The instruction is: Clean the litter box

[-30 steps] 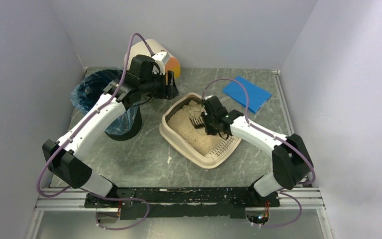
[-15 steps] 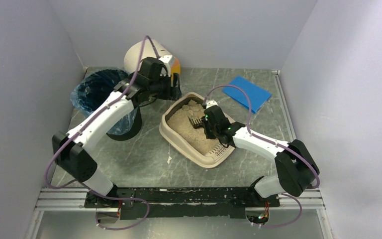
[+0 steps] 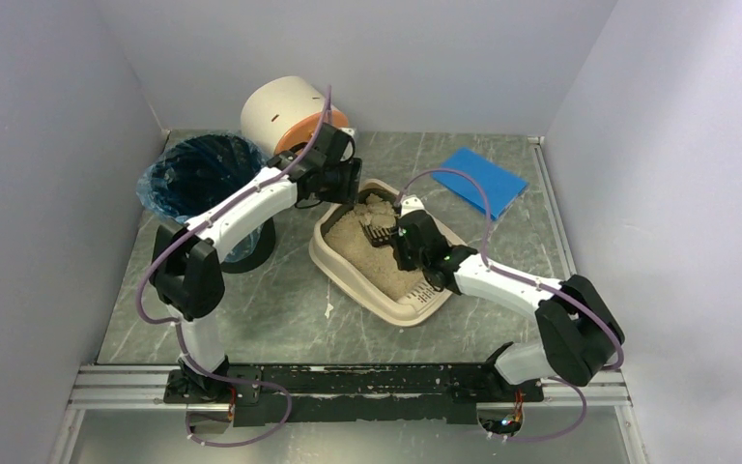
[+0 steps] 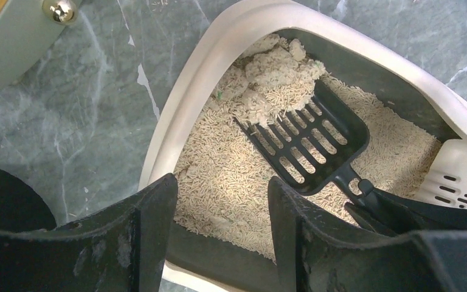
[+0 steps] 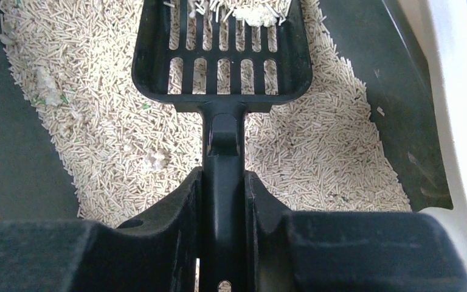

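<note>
The litter box [image 3: 318, 250] is a beige tray of tan pellet litter at mid-table, also seen in the left wrist view [image 4: 176, 103] and the right wrist view [image 5: 456, 121]. A black slotted scoop [image 3: 379, 233] [image 4: 313, 143] [image 5: 222, 55] lies low on the litter, its front edge against a pale clump pile [image 4: 273, 61] at the box's far end. My right gripper [image 3: 404, 244] [image 5: 224, 182] is shut on the scoop's handle. Over the box's far left rim my left gripper [image 3: 348, 184] [image 4: 222, 182] hovers open, with nothing between its fingers.
A black bin with a blue liner [image 3: 198, 174] stands left of the box. Behind it is a white cylindrical drawer unit with an orange front [image 3: 285, 111]; its knob [image 4: 59, 9] shows near the left wrist. A blue cloth [image 3: 480, 179] lies at the back right.
My left arm has come down over the box's far left rim. The right gripper and the scoop have barely moved.
</note>
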Motion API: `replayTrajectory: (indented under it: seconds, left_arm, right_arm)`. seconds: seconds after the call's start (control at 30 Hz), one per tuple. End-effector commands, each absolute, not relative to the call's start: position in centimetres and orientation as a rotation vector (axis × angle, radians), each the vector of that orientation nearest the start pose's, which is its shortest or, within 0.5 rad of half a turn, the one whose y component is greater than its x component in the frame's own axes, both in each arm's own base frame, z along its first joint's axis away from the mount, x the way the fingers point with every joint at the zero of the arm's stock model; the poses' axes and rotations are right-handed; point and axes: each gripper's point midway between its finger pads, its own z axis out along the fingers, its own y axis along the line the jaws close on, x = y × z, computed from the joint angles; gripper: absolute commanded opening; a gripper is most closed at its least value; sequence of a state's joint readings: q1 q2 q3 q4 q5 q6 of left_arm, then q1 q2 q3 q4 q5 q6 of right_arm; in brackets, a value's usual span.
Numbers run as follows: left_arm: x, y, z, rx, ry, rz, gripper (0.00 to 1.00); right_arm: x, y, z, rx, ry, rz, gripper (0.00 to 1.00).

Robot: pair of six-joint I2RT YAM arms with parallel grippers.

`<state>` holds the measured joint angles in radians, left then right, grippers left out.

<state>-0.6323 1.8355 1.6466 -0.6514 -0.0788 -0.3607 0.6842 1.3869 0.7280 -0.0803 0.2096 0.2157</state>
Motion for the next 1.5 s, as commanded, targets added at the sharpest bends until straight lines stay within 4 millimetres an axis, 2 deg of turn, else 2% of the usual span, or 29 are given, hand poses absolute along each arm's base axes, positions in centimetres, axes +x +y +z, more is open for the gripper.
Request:
replayTrajectory:
  seconds: [0.0,0.13,0.4,0.57,0.77,0.93,1.07,1.2,1.47]
  left_arm:
    - [38.7,-28.8,17.5,0.273,2.401,-0.389,0.61]
    - [38.6,-28.8,16.3,0.288,2.423,-0.378,0.61]
    - [38.1,-28.6,14.5,0.302,2.465,-0.366,0.59]
    - [37.8,-28.3,14.1,0.305,2.472,-0.355,0.6]
    - [37.6,-28.6,14.7,0.309,2.456,-0.393,0.61]
    - [37.4,-28.8,14.3,0.311,2.478,-0.399,0.6]
    - [37.3,-29.2,14.6,0.311,2.466,-0.435,0.59]
    - [37.0,-29.0,15.0,0.316,2.477,-0.428,0.59]
    - [36.7,-29.6,19.1,0.299,2.4,-0.523,0.61]
  right_arm:
    - [31.4,21.4,9.4,-0.379,2.187,0.22,0.0]
    - [31.5,21.3,9.0,-0.39,2.184,0.159,0.0]
    - [32.4,22.0,8.6,-0.346,2.153,0.176,0.0]
    - [32.3,22.0,8.5,-0.344,2.121,0.156,0.0]
    - [31.5,21.2,8.1,-0.348,2.083,0.154,0.0]
    - [31.5,20.9,8.2,-0.332,2.068,0.142,0.0]
    - [31.8,20.6,8.3,-0.331,2.039,0.124,0.0]
    - [31.1,20.7,9.0,-0.369,2.043,0.148,0.0]
    - [29.6,20.0,9.7,-0.437,1.966,0.169,0.0]
